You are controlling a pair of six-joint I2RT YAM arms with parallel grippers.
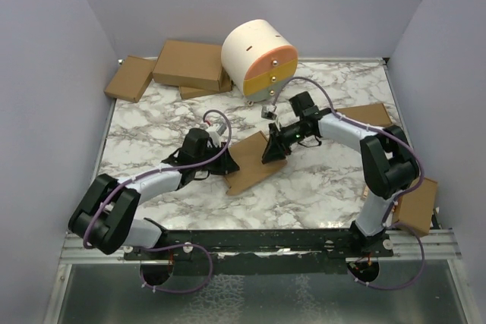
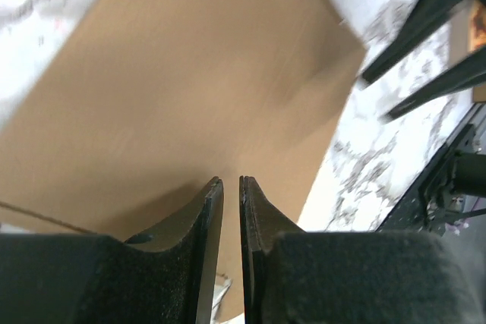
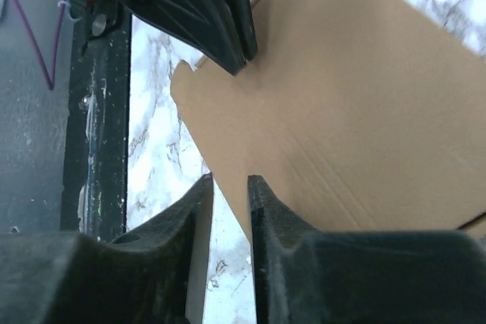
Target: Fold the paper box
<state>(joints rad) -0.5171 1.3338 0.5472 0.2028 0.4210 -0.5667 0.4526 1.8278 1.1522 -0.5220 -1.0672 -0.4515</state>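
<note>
The paper box [image 1: 250, 168] is a flat brown cardboard piece lying mid-table between my two grippers, its far edge tilted up a little. My left gripper [image 1: 225, 163] is at its left edge with the jaws almost together. In the left wrist view the fingertips [image 2: 231, 180] point at the broad face of the box [image 2: 197, 89] with nothing between them. My right gripper [image 1: 270, 157] is at the box's upper right edge. In the right wrist view its jaws [image 3: 229, 178] stand a narrow gap apart over the box's edge [image 3: 342, 89], with marble in the gap. The left gripper's tips [image 3: 244, 58] are just above the cardboard there.
A white cylinder with an orange and yellow face [image 1: 260, 58] stands at the back. Brown cartons lie at the back left [image 1: 190, 64] [image 1: 130, 78], at the right [image 1: 370, 115] and at the near right edge [image 1: 416, 204]. Grey walls enclose the marble table [image 1: 152, 123].
</note>
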